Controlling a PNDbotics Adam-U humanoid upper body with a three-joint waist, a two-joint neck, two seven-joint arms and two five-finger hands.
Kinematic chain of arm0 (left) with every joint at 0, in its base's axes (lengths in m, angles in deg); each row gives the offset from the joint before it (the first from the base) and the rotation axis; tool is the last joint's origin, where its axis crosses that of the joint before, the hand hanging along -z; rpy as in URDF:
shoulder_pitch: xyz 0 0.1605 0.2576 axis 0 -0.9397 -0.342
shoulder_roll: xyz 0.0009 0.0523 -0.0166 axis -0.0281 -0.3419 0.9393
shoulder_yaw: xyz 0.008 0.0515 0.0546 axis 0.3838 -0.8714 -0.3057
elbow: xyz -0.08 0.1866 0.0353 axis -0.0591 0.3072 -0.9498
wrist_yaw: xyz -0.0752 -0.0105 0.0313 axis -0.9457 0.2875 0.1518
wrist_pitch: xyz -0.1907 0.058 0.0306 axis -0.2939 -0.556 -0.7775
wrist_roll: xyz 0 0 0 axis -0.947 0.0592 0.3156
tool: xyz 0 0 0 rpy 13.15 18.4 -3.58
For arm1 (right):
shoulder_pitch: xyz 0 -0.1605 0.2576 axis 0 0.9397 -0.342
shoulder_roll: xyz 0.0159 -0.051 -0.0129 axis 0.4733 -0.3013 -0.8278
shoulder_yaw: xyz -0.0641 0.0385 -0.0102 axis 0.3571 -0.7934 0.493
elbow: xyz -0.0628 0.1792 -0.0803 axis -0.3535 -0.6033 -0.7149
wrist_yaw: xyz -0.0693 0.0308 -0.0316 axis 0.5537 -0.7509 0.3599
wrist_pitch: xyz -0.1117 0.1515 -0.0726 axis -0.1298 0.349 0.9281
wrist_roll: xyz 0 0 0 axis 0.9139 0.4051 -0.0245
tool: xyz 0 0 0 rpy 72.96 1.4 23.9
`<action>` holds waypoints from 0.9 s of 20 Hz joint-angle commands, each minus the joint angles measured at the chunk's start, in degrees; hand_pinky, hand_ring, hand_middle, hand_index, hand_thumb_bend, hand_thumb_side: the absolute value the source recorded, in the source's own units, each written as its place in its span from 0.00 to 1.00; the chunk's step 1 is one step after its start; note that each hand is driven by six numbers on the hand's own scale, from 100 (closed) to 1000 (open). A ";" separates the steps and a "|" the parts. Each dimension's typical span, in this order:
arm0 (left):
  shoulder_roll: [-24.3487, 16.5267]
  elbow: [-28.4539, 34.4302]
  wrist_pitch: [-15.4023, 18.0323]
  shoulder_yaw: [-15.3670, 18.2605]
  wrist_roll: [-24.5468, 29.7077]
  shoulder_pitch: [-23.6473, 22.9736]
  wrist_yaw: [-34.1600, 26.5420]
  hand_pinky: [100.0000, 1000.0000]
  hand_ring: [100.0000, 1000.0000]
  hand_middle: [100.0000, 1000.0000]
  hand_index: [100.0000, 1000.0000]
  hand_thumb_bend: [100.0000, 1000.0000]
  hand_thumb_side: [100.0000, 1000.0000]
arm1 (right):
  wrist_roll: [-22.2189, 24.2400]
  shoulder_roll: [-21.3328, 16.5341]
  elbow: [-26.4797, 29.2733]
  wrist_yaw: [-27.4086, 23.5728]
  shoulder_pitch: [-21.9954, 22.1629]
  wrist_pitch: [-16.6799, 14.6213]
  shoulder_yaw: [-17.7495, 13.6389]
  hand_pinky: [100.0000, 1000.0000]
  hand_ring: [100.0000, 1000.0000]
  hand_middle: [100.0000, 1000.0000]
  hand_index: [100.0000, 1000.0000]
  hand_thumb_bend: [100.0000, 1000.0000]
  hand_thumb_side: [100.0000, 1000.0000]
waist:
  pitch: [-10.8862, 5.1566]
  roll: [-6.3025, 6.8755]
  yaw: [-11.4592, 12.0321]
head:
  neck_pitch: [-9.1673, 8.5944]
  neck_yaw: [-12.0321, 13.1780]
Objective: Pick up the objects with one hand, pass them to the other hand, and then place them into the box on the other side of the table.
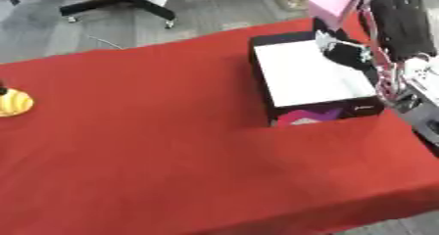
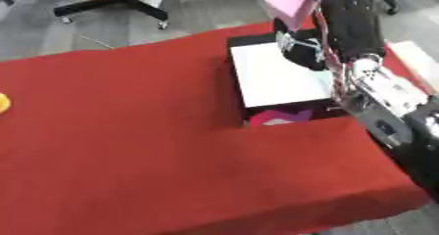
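The right hand hangs over the far right end of the box, which sits on the red table at the robot's right, and it carries a thick pink block that sticks up and back past the box's far edge. The fingers look curled round the lower end of that pink piece, though the dark hand blurs into the box's shadow and I cannot see exactly where they grip. Holding it from above, over the opening, makes sense if the aim is to drop it straight in: the box's white inside lies open beneath, so a release here would probably land the item there. I judge this as the last step for this 1 object, placing not yet done. The item is still tilted and partly outside the box's outline, so it may need to come forward and lower first, or it could catch the rim. A yellow object waits at the table's left edge, well apart from the box. The left hand shows in neither view.
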 commanded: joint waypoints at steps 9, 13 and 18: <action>1.43 5.48 -3.63 -0.24 0.37 -0.28 -0.76 0.75 0.69 0.68 0.74 0.00 0.72 | -2.76 1.06 -16.99 -10.94 -6.14 10.90 4.07 0.21 1.00 0.58 0.54 0.00 0.27 | 0.14 0.03 1.65 | -0.16 -3.71; 1.85 5.80 -3.85 -0.31 0.81 -0.63 -0.51 0.75 0.69 0.68 0.73 0.00 0.72 | -3.38 2.35 -21.71 -14.71 -8.84 14.67 9.15 0.27 1.00 0.65 0.68 0.00 0.51 | 0.09 0.00 2.08 | -0.16 -4.07; 2.05 6.17 -4.06 -0.29 0.85 -0.85 -0.47 0.75 0.69 0.68 0.74 0.00 0.72 | -0.14 1.86 -18.13 -19.50 -9.18 19.45 13.84 0.38 1.00 0.75 0.93 0.00 0.86 | 0.10 -0.10 2.43 | -0.16 -4.33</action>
